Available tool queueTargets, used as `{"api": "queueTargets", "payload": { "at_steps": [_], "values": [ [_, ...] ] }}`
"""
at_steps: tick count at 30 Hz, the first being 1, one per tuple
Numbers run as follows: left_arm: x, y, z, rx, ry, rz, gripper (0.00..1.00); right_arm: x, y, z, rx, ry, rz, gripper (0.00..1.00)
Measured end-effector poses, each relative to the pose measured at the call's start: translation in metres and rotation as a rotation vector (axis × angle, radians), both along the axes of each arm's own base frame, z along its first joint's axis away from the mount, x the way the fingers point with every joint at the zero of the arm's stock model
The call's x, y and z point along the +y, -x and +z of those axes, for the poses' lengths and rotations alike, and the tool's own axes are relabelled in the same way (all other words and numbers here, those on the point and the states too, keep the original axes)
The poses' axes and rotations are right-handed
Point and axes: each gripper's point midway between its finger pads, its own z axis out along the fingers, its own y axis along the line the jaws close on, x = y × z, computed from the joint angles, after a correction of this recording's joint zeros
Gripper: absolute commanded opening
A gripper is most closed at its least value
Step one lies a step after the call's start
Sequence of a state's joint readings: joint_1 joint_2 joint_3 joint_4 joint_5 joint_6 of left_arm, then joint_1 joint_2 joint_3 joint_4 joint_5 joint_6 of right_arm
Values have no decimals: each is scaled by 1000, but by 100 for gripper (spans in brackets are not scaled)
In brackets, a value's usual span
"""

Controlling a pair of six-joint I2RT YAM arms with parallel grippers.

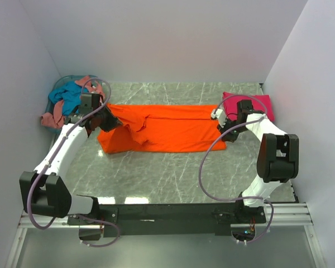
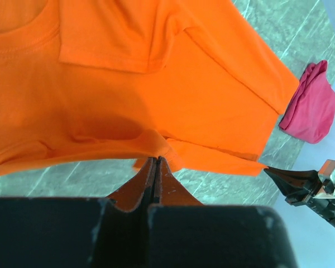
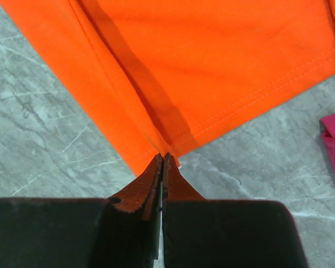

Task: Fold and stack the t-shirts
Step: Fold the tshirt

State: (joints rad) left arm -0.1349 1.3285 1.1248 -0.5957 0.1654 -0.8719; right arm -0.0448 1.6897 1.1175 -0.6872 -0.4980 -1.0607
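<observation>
The bright orange t-shirt [image 1: 162,129] lies stretched across the middle of the table, partly folded lengthwise. My left gripper [image 1: 109,121] is shut on its left end; the left wrist view shows the tips [image 2: 157,160] pinching a fold of orange cloth [image 2: 156,84]. At the shirt's right end my right gripper [image 1: 222,124] is also shut, its tips [image 3: 163,157] clamping the hemmed corner of the orange cloth [image 3: 212,67]. A magenta-pink t-shirt [image 1: 251,104] lies folded at the back right, also seen in the left wrist view [image 2: 312,106]. The teal-blue t-shirt [image 1: 70,96] and salmon-pink t-shirt [image 1: 53,118] sit bunched in the basket.
A pale blue round basket [image 1: 64,84] stands in the back left corner against the wall. White walls close in the table on the left, back and right. Grey marble tabletop [image 1: 167,173] shows in front of the orange shirt.
</observation>
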Motion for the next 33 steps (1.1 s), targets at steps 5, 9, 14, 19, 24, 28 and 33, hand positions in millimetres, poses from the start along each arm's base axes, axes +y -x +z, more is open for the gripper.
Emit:
{"api": "queueTargets", "payload": {
  "at_steps": [5, 9, 14, 19, 24, 28, 33],
  "values": [
    [-1, -11, 3, -11, -8, -12, 0, 0, -7, 2, 1, -7, -21, 0],
    [-1, -21, 2, -7, -12, -13, 0, 0, -16, 5, -6, -12, -41, 0],
    [-2, -37, -3, 10, -11, -11, 0, -1, -25, 2, 6, -12, -63, 0],
    [-5, -53, 0, 4, -10, -33, 1, -2, -25, -2, 16, -7, -73, 0],
    [-6, -64, 5, -18, -18, -66, 0, -4, -25, -2, 17, -1, -76, 0],
    [-6, -72, 6, -29, -37, -95, 0, -6, -25, -3, 17, 0, -81, 0],
    [-6, -80, 3, -38, -64, -139, 0, -7, -25, -4, 17, -2, -91, 0]
  ]
}}
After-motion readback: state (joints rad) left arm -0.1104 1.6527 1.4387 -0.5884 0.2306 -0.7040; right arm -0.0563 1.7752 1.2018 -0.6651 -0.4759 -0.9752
